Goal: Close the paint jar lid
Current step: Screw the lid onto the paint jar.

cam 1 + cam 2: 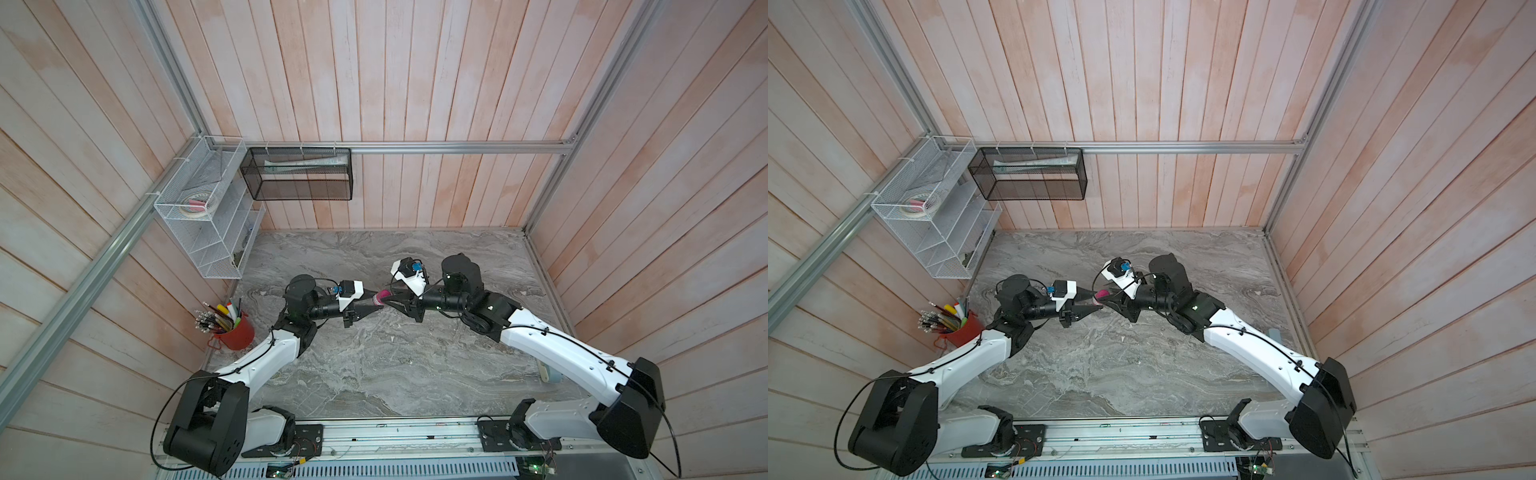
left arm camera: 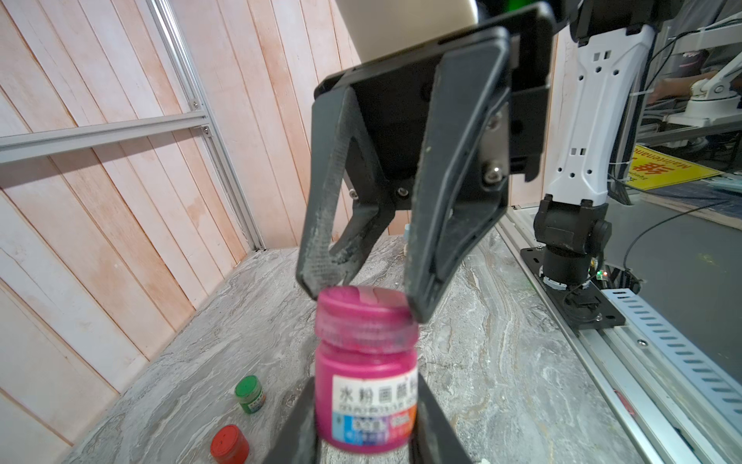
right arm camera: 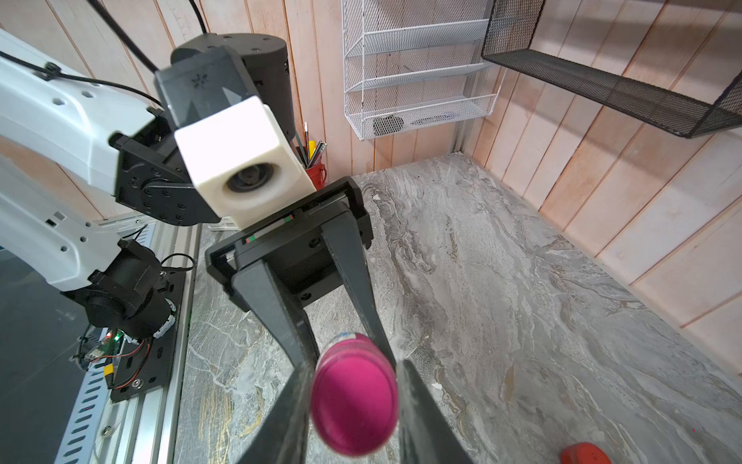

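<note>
Paint jar: the magenta paint jar [image 2: 363, 385] has a white printed label. It is held up off the marble tabletop [image 1: 395, 365], about mid-table between the two arms, with its top pointing at the right arm.
Lid: the pink lid [image 2: 367, 317] sits on the jar's neck. I can't tell whether it is screwed fully down.
Left gripper: the left gripper [image 1: 371, 306] is clamped tight on the jar's body, one finger down each side.
Right gripper: the right gripper [image 2: 367, 299] meets the jar head-on. Its jaws are drawn in narrow, a fingertip at each side of the lid's rim, but it has not yet closed on the lid.
Finger surface: one of the right gripper's fingers [image 2: 321, 225] is dusted with pale smears.
Other jars: a green jar [image 2: 249, 394] and a red jar [image 2: 229, 444] stand upright on the tabletop, near each other and well apart from the held jar.
Left edge of the table: a red cup [image 1: 235, 330] stuffed with pens and pencils stands against the wooden wall.
Walls: a white wire rack [image 1: 199, 216] hangs on the left wall above the cup. A black mesh basket [image 1: 299, 174] hangs on the back wall just beside it.
</note>
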Controlling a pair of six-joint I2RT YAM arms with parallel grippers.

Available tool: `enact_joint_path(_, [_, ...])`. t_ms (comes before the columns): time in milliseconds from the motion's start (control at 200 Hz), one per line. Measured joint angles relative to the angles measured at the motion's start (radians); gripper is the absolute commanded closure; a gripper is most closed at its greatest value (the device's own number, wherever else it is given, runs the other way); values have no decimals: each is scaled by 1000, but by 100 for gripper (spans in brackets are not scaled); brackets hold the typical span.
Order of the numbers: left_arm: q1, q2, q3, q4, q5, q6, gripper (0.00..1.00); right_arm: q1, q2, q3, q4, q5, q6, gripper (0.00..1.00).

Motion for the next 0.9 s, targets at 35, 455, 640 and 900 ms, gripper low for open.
enact_joint_path(35, [0, 0, 0, -1, -3, 1, 66, 0, 3, 2, 0, 0, 0, 61])
enact_joint_path(455, [-1, 0, 0, -2, -7, 8, 66, 8, 20, 5, -7, 21, 8, 65])
enact_joint_path(640, [-1, 0, 0, -1, -7, 11, 66, 8, 20, 5, -7, 21, 15, 57])
enact_joint_path(900, [-1, 0, 0, -1, -8, 12, 66, 8, 19, 5, -6, 18, 29, 53])
